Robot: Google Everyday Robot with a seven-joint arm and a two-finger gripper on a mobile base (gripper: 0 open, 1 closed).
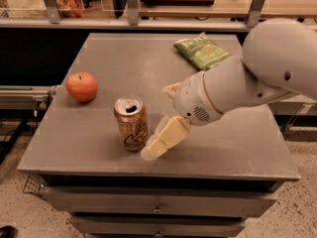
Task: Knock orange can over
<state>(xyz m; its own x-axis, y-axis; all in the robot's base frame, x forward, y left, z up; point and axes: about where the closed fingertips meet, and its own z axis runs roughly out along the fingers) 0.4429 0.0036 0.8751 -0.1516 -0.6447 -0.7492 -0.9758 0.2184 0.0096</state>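
The orange can [131,123] stands upright on the grey table [109,73], near its front edge, silver top with pull tab facing up. My gripper [157,144] comes in from the right on a white arm [237,83]. Its pale fingers [166,137] point down and left, their tips just right of the can's lower side, very close to it or touching.
A round orange-red apple [81,86] sits at the left of the table. A green snack bag [201,50] lies at the back right. A shelf with posts [131,4] runs behind the table. Drawers [158,207] are below the front edge.
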